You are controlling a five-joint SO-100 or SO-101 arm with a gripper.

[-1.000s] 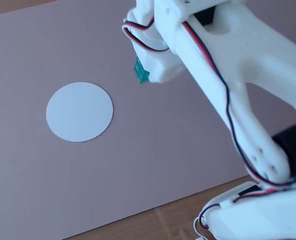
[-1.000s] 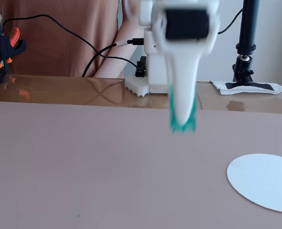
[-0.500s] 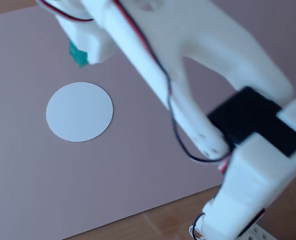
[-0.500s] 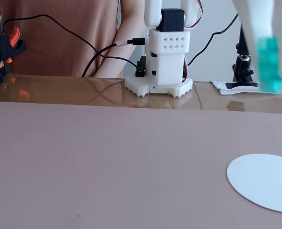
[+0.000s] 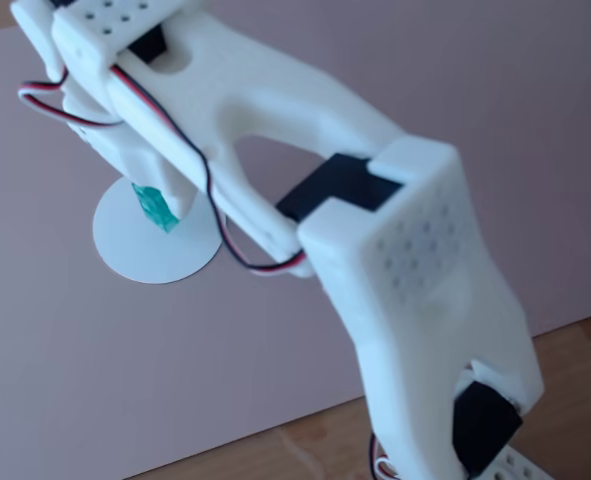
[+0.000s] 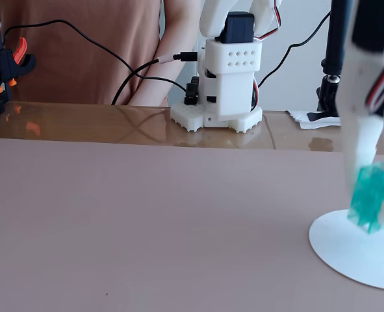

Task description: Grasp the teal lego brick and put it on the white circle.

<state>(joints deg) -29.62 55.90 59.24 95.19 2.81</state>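
Observation:
The teal lego brick hangs tilted between the white fingers of my gripper, which is shut on it. The brick is over the white circle, with its lower end at or just above the disc's surface; I cannot tell whether it touches. In a fixed view from behind the arm, the brick shows under the gripper, over the upper part of the white circle. The arm hides most of the fingers there.
The white arm base stands on the wooden table edge behind the pink mat. Black cables run to the base. An orange-and-black clamp is at far left, a black stand at right. A person in a brown shirt sits behind.

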